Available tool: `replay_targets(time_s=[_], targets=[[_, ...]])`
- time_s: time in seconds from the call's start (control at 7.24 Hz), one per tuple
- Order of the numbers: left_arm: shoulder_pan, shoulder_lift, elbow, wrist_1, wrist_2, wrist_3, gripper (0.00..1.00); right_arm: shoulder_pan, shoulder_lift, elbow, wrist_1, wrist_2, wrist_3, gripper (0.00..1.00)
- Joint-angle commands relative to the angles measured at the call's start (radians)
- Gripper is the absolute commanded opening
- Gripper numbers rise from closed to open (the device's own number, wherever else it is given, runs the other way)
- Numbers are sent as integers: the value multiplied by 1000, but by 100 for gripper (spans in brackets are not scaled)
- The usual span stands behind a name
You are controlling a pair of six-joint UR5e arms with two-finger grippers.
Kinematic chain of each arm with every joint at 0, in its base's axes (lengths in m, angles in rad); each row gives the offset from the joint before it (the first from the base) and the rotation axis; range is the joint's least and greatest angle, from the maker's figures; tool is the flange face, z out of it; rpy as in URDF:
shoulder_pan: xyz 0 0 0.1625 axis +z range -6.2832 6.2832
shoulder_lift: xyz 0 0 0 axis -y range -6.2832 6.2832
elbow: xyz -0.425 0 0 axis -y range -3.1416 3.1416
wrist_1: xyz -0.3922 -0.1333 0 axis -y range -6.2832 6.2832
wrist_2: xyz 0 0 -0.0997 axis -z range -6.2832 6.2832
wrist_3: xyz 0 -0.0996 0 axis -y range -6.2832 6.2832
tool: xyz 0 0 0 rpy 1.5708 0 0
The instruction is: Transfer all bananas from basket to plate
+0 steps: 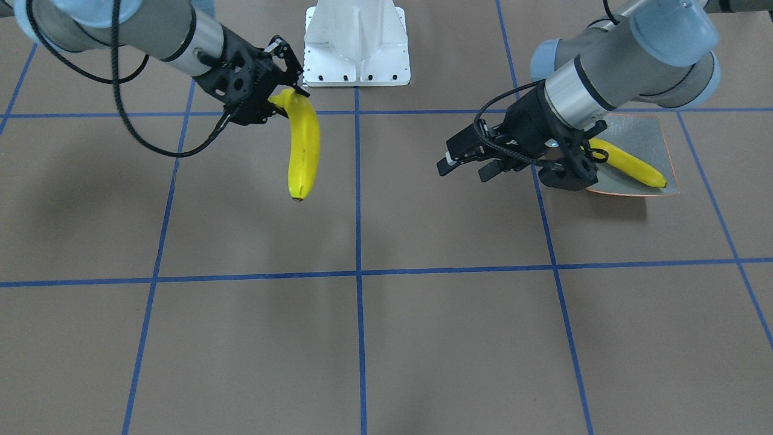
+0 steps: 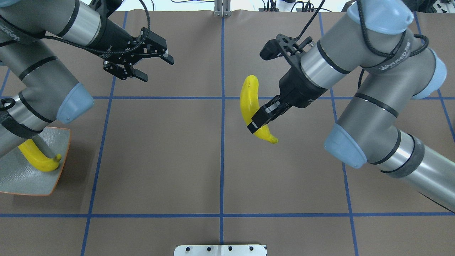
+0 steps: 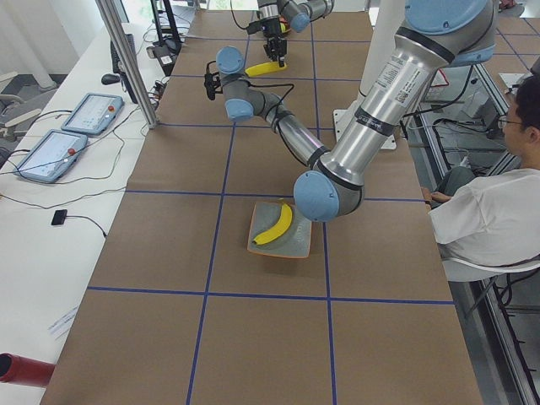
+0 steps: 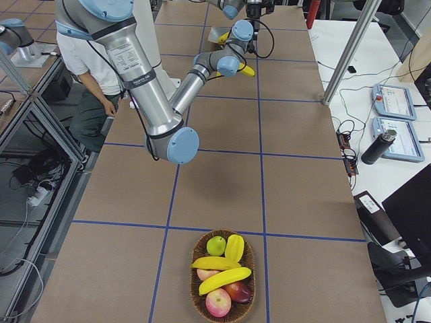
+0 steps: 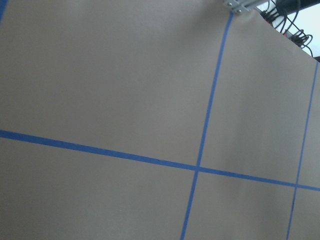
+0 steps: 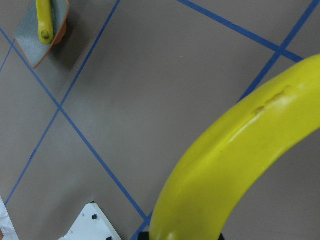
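1. Right tool [image 2: 260,122] is pinching the held banana [image 2: 247,101] close to its stem end. Fruit is up off the bench [image 2: 160,160], just right of the centre blue line in the overhead view.
2. Front cam: that banana hangs long-ways from the tool, dark tip at the low end, nothing touching it but the fingers.
3. Left tool [image 2: 158,70] has its fingers spread wide w/ nothing between them. It's in the air, well apart from the plate [image 2: 21,183].
4. Plate sits at the bench's left side, partly hidden by the L arm's links. One plate banana [image 2: 35,160] lies curved across it.
5. Basket [image 4: 192,282] is at the bench's far right end, well apart from both tools. Three basket bananas [image 4: 224,279] lie in it, along w/ apples [image 4: 219,303] and a green fruit [image 4: 215,245].
6. R wrist cam: held banana fills the lower right, plate is small in the top-left corner.
7. L wrist cam: mostly brown bench and blue tape lines.
8. A seated person [image 3: 481,211] is beside the bench on the robot's side.
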Motion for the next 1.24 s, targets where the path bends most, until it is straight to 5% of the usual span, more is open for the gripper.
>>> replay_targets(time_s=[0.0,0.97,1.11], targets=[[33,-29,4,-1,1,-18,100,-70,76,-17,3,-107,38,0],[96,-103,4,-4,-5,-137,99,-105,136,-59,104,-181,132,0],[99,-101,5,-4,-5,-136,93,-105,136,-57,106,-181,133,0]])
